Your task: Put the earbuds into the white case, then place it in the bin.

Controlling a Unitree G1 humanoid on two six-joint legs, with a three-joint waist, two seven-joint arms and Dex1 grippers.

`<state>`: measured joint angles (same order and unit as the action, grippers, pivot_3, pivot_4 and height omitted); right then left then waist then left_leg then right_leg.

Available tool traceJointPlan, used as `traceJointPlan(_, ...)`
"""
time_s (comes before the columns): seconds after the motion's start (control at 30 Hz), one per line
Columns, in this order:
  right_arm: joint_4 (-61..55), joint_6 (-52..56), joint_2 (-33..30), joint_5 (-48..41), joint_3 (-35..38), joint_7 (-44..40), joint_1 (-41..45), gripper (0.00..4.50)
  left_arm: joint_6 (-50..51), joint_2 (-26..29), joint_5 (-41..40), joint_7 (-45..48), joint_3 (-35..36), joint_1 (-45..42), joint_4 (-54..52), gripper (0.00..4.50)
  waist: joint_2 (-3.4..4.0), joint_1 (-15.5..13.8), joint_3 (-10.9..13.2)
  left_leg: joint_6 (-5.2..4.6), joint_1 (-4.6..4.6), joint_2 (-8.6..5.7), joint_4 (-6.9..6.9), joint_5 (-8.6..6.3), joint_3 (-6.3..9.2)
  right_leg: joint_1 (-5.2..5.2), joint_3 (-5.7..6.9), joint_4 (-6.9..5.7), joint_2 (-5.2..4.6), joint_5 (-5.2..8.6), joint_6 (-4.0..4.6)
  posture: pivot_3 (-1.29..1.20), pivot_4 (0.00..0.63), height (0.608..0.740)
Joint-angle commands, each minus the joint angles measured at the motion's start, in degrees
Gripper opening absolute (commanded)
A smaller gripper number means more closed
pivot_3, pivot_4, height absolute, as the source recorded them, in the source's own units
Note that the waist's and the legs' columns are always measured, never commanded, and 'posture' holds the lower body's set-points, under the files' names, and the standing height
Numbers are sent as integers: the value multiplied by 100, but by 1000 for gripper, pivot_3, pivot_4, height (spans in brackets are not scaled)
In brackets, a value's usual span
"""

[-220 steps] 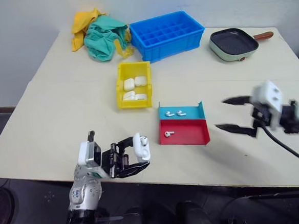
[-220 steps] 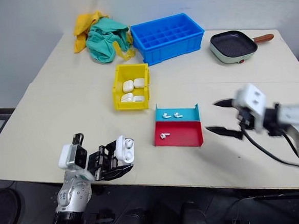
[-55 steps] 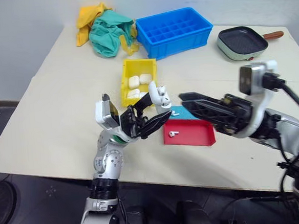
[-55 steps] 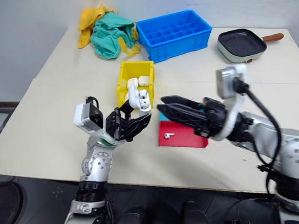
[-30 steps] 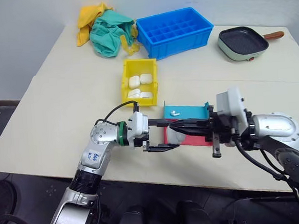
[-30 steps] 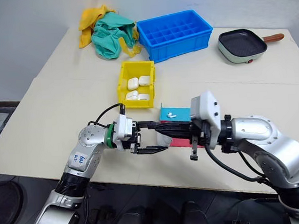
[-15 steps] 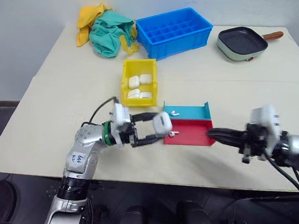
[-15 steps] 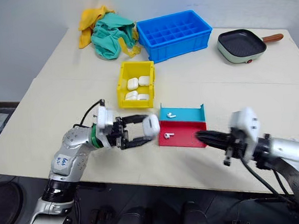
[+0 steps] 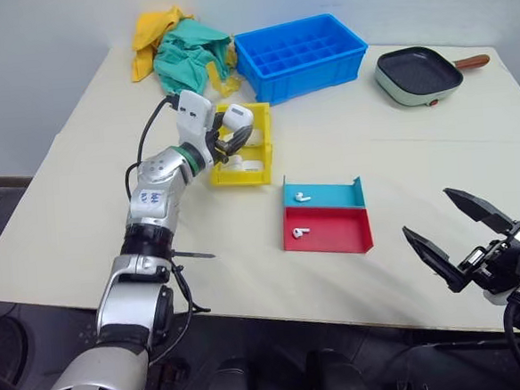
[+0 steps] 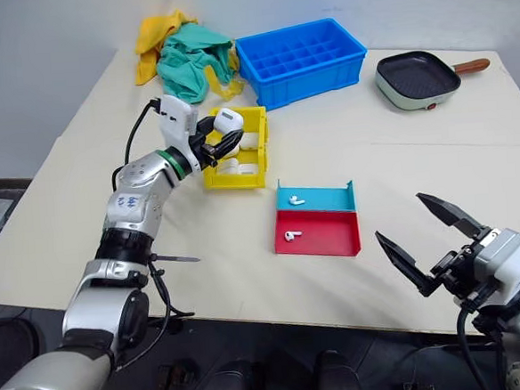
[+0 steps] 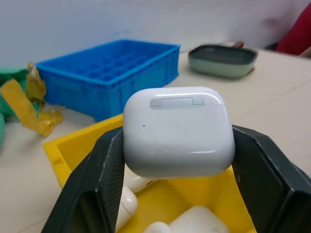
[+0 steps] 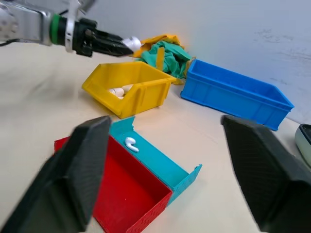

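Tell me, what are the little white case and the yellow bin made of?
The white case looks like glossy hard plastic: light gleams on its smooth rounded shell. The yellow bin seems to be plastic too, duller, with thin, evenly coloured moulded walls.

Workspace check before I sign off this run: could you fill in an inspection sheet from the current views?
Surface: beige table, bare at the near left.
Job's things: closed white case held over the yellow bin, which holds more white cases; one earbud in the tray's teal half, another in its red half.
Clutter: teal-and-red tray, blue crate, green and yellow cloths, grill pan.
Grippers: left gripper shut on the case; right gripper open, holding nothing, at the near right edge.
Cables: black cable along the left arm.
Surroundings: pale wall behind.
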<state>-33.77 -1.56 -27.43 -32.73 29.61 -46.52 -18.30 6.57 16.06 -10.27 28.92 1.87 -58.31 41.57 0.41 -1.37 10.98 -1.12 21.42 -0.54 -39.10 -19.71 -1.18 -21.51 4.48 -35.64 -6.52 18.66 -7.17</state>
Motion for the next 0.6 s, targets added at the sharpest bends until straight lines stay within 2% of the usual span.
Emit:
traceJointPlan(0.03, -2, -232, 3, 30, -9, 1, -38, 4475, -489, 2, 214, -82, 78, -611, 1086, 2788, -1, 5, 1, 0, 0, 0, 1, 0, -5, -2, 0, 0, 1, 0, 0, 0, 150, 740)
traceJointPlan(0.1, 24, -263, -6, 55, -70, 8, -36, 4475, -674, 17, 273, 16, 78, -804, 1461, 2788, -2, 2, 1, 0, 0, -1, 1, 0, -14, -5, -1, 0, 2, 0, -1, 0, 150, 740)
traceJointPlan(0.17, 48, -266, -13, 65, -108, 29, -7, 4500, -751, 61, 273, 263, 59, -863, 1491, 3491, -2, -1, 1, 0, -1, 7, 0, 0, -14, -5, -1, -2, 1, 0, -1, 0, 150, 740)
traceJointPlan(0.23, 79, -283, -44, 90, -138, 11, 15, 4500, -855, 140, 215, 600, 58, -807, 1261, 3982, -2, -1, 1, 0, -2, 7, 0, 0, -16, -5, -3, -3, 0, 0, -1, 0, 150, 740)
traceJointPlan(0.3, 118, -239, -121, 50, -176, -47, 47, 4500, -665, 315, -43, 1187, 123, -546, 620, 4444, -2, 0, 1, 0, -2, 7, -1, 0, -15, -5, -3, -3, 0, 0, -1, 0, 150, 740)
traceJointPlan(0.37, 183, -193, -236, 17, -176, -125, 94, 4500, -379, 585, -273, 1626, 194, -136, -212, 4444, -1, 44, 1, 0, -2, 9, 0, 0, -18, -6, -7, -2, 0, 0, 0, 0, 150, 740)
traceJointPlan(0.5, 491, -123, -701, -47, -123, -531, 255, 4500, 649, 1715, -1460, 3189, 576, 1595, -2685, 4444, 4, 199, -1, 3, -21, 19, 6, -1, -30, -7, -26, -16, 4, 0, 0, 0, 150, 740)
traceJointPlan(0.6, 834, -164, -1032, -86, -89, -938, 327, 4500, 625, 2403, -1669, 3672, 884, 2805, -3668, 4444, 3, 265, 0, 9, -27, 31, 4, -2, -25, -3, -25, -19, 7, 1, 2, 0, 150, 740)
